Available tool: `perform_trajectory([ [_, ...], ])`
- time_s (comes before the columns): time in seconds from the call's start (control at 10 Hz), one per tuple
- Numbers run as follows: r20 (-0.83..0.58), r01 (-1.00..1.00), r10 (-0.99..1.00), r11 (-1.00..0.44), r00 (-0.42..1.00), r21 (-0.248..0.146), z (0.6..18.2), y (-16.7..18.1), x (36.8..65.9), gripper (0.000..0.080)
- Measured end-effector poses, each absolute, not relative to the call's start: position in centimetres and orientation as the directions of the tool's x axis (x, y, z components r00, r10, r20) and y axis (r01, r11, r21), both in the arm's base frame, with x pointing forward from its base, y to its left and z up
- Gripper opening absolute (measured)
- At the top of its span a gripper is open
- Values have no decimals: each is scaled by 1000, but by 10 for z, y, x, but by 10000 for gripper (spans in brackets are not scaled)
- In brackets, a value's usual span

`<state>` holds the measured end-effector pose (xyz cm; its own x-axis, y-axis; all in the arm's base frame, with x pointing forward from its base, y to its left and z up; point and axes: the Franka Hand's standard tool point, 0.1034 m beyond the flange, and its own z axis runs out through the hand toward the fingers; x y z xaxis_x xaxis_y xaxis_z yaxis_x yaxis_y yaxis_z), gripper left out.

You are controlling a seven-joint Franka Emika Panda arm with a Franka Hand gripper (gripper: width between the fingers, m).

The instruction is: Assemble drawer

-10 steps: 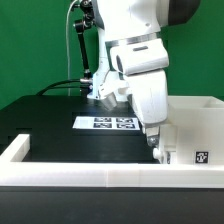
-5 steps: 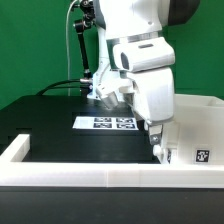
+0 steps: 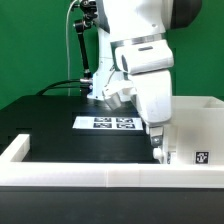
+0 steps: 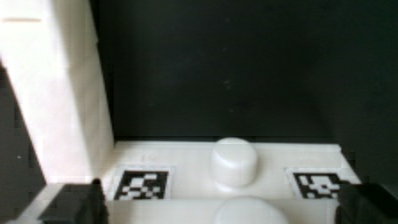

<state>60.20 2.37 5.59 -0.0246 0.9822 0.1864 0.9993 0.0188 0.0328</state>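
1. At the exterior view's right, the gripper [image 3: 155,143] reaches down beside the casing [image 3: 195,125].
2. Beneath the fingers [image 4: 68,205] lies a knobbed tray [image 4: 231,168]; the gripper is open.
3. Likely step: seating the tray; next, align squarely.

The white arm [image 3: 140,60] reaches down from above toward the bench's front edge, on the exterior view's right, its wrist pointing nearly straight down. The gripper [image 3: 156,146] hangs low there. In the wrist view, its two dark fingers [image 4: 63,205] stand well apart with nothing clamped between them.
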Motion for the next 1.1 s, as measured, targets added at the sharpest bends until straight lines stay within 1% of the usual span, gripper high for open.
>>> perform_trajectory([
  [0.1,193,1000,981,8,-13,28,56,34,601,649],
  [0.3,193,1000,981,16,-21,25,55,35,604,649],
  [0.4,193,1000,981,14,-18,24,55,34,603,649],
  [0.5,185,1000,983,13,-13,3,55,20,602,649],
  [0.6,177,1000,984,27,-28,11,55,0,603,649],
  [0.8,171,1000,985,16,-18,16,56,-24,601,649],
  [0.9,166,1000,986,-3,-2,30,60,-33,598,649],
  [1.0,159,998,987,-17,8,53,62,-37,592,649],
  [1.1,161,999,987,-14,6,46,60,-36,591,649],
])
